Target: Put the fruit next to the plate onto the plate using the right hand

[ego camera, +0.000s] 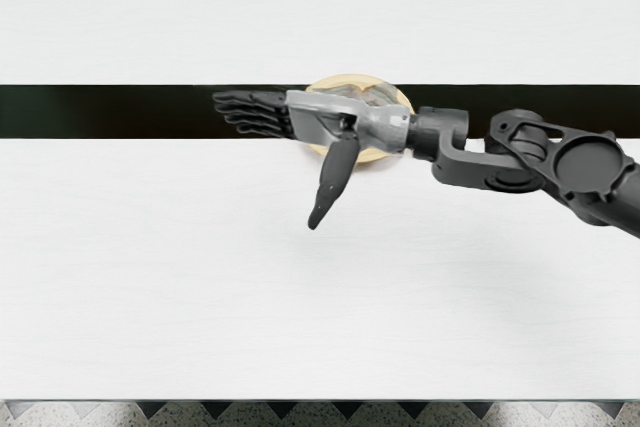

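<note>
Tan and shallow, the plate (384,96) sat on the white table (300,297), toward twelve o'clock from its middle, straddling a black stripe (100,112). Our right hand (322,123) lay directly over it, the arm reaching in from three o'clock. The fingers (245,112) stretched flat toward nine o'clock and the thumb (332,182) hung toward seven; the hand was unclenched and gripped nothing we could see. The fruit showed nowhere. It may have been hidden beneath the palm or the fingers, and we could not tell which. We judged the step in hand to be the reach for the fruit. To do it well, we would first locate the fruit, lower the palm squarely over it, then curl fingers and thumb in from opposite sides without nudging the plate.
</note>
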{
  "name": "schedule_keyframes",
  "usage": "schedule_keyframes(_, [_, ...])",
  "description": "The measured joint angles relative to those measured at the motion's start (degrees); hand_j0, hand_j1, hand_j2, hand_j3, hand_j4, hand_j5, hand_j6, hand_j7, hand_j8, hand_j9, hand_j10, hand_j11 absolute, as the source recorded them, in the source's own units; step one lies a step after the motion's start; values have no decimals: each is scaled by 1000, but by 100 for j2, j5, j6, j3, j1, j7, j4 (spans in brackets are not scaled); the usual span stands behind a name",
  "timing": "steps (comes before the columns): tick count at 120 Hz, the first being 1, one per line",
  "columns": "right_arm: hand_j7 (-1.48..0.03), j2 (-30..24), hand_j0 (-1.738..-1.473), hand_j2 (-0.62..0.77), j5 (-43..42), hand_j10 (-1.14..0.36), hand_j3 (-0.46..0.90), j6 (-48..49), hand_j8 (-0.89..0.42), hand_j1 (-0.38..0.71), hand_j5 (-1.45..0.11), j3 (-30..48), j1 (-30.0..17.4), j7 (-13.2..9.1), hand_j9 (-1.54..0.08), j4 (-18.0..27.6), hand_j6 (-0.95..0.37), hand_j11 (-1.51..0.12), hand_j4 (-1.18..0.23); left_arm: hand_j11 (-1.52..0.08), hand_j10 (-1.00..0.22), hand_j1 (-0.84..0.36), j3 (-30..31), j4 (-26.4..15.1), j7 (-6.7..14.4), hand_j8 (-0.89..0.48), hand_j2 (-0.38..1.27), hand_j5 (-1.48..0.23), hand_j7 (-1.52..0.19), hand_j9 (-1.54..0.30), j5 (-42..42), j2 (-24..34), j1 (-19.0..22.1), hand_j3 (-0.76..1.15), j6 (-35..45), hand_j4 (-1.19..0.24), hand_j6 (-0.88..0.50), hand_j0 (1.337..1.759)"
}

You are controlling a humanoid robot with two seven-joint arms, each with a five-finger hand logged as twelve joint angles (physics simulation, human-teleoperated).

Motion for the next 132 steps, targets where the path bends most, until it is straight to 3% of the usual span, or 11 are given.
schedule_keyframes(16, [-3, -468, -1658, 3, 26, -3, 0, 8, -3, -348, -3, 221, -527, 183, -3, 150, -3, -3, -4, -25, -19, 326, 0, 0, 0, -19, 4, -25, -25, -25, 0, 0, 0, 0, 0, -19, -19, 1658])
schedule_keyframes(43, [-1, -1431, -1658, 3, 40, -1, 0, 10, -1, -349, -1, 576, -1108, 245, -1, 205, -2, -1, -2, -25, -19, 326, 0, -7, 1, -19, 4, -25, -25, -25, -7, 0, 26, 0, 0, -19, -19, 1658])
schedule_keyframes(84, [0, -3070, -1658, 4, 38, -1, 0, 9, -2, -349, -1, 779, -1446, 253, 0, 214, -3, 0, -2, -25, -19, 326, -1, -1, 0, -19, 4, -25, -25, -25, -1, 0, -79, 0, 0, -19, -19, 1658])
schedule_keyframes(132, [0, -3968, -1658, 5, 40, -3, 0, 7, -4, -349, -1, 780, -1718, 253, 0, 211, -5, 0, -4, -25, -19, 326, -2, 7, 1, -19, 4, -25, -25, -25, -1, 0, -158, 0, 0, -19, -18, 1658])
